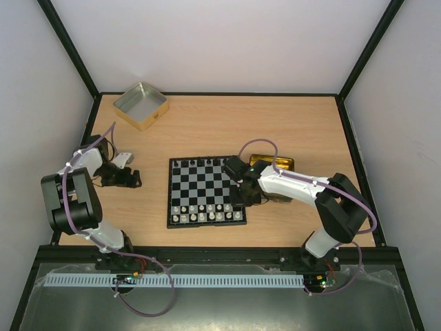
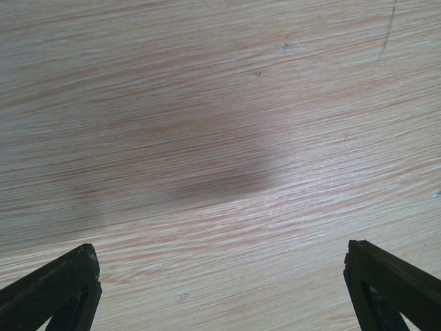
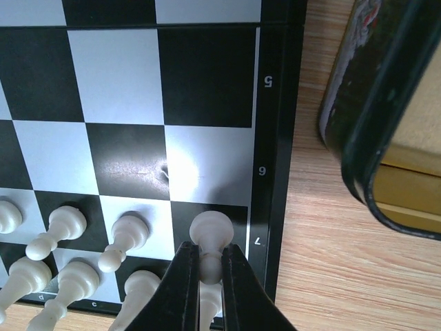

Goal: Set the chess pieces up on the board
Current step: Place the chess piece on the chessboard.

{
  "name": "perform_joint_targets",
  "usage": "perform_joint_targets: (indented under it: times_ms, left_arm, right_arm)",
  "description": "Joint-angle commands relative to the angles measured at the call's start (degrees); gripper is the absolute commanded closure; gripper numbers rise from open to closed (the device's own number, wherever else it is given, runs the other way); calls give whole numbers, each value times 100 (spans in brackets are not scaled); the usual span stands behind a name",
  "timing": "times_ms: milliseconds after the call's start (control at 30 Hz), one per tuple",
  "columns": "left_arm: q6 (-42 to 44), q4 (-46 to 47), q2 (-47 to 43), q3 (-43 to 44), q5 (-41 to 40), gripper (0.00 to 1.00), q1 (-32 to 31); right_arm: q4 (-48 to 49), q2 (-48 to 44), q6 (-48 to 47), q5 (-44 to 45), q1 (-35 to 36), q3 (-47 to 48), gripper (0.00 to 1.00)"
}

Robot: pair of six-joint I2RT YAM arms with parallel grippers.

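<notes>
The board (image 1: 207, 191) lies mid-table, with tiny black chess pieces (image 1: 200, 162) along its far row and white pieces (image 1: 207, 214) in its two near rows. My right gripper (image 1: 242, 195) is at the board's right edge. In the right wrist view it (image 3: 210, 261) is shut on the upper part of a white pawn (image 3: 211, 229). The pawn's base is on or just above the dark square by the mark 7, in the board's (image 3: 117, 69) rightmost column. My left gripper (image 1: 135, 179) is left of the board. It (image 2: 220, 279) is open and empty over bare wood.
A gold tin (image 1: 273, 165) sits just right of the board, behind my right wrist, and it also shows in the right wrist view (image 3: 386, 110). A silver-lined square tin (image 1: 140, 105) stands at the far left. Several white pawns (image 3: 65, 224) stand left of the held one.
</notes>
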Motion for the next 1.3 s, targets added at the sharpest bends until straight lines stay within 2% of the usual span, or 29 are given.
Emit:
perform_joint_targets:
  times_ms: [0,433,1000,1133,1267]
  left_arm:
    - [60,-33,-186,-146,48,4,-16]
    - [87,35,-260,-284,29,4,-6]
    - [105,54,-293,-348,12,4,-11]
    - [98,57,-322,-354,3,4,-10]
    - [97,56,-324,-356,-1,4,-14]
  right_arm:
    - [65,79,103,-1,80,-90,96]
    - [61,164,137,-60,195,-130,95]
    - [-50,102,195,113,213,-55,75]
    - [-352,187,70,454,212,273,69]
    - [-531,285,-59,670,210,459,68]
